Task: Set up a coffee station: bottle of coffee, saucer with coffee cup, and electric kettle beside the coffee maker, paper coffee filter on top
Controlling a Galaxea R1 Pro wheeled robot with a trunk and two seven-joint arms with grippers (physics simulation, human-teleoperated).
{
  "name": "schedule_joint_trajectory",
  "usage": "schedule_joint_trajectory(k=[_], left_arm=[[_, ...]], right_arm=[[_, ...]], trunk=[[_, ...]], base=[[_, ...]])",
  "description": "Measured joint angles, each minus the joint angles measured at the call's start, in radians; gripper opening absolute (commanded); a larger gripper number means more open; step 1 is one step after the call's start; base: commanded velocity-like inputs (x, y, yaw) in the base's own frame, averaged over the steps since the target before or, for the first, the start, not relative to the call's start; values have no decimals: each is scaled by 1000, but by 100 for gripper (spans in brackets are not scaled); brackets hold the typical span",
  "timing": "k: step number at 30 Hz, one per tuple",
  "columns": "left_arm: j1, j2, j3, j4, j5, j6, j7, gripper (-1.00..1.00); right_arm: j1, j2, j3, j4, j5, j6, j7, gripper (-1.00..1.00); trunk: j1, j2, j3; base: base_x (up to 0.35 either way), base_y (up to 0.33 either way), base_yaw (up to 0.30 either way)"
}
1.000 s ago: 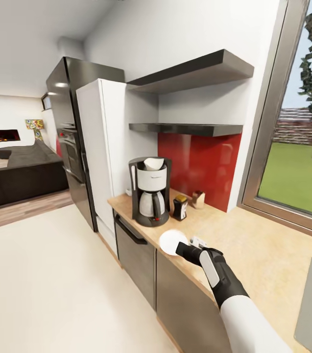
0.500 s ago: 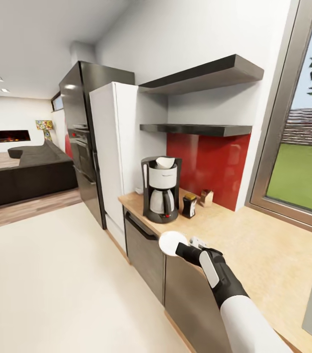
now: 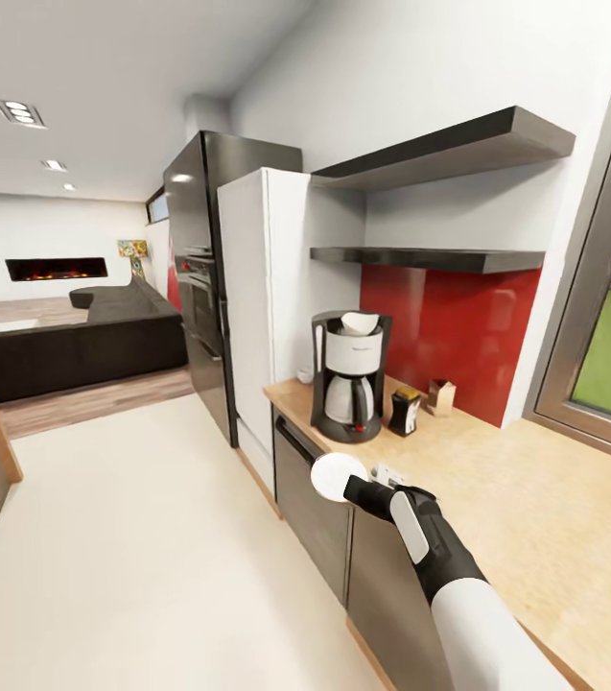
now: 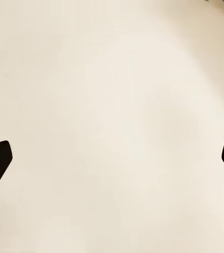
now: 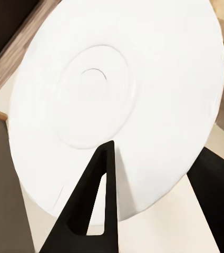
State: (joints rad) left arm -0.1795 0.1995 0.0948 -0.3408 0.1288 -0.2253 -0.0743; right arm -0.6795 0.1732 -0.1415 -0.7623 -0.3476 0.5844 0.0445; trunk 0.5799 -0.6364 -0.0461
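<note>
My right pincer [image 3: 346, 487] still pinches the rim of the saucer [image 3: 338, 475], carrying it over the front edge of the kitchen countertop [image 3: 497, 489]. My left pincer [image 4: 112, 158] is spread wide over the pale floor [image 4: 112, 79]. The coffee maker [image 3: 349, 377] now looks further right, because my view has turned left.

- kitchen countertop [image 3: 497, 480]: wide bare stretch right of the coffee maker [image 3: 348, 376], open toward the window.
- Back strip by the red backsplash blocked: bottle of coffee [image 3: 405, 411] just beside the maker, small tan block [image 3: 439, 396] near it.
- Lower shelf [image 3: 430, 257] overhangs the maker, limits top access.
- Fridge [image 3: 267, 307] closes the left end.
</note>
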Motion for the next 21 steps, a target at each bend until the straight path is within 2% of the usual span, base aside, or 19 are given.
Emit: schedule_joint_trajectory(k=[7,13,21], left_arm=[[3,0,3,0,9,-4,-1,100],[7,-3,-4,1,8,-6,-2,100],[9,-3,-1,1,11,-7,-2,100]], right_arm=[[-1,0,1,2,-12,0,1,-100],[0,0,2,1,-19,0,1,-100],[-1,0,2,-1,-19,0,1,-100]], trunk=[[0,0,3],[0,0,3],[0,0,3]], base=[[56,0,266],[301,60,278],[311,180,279]])
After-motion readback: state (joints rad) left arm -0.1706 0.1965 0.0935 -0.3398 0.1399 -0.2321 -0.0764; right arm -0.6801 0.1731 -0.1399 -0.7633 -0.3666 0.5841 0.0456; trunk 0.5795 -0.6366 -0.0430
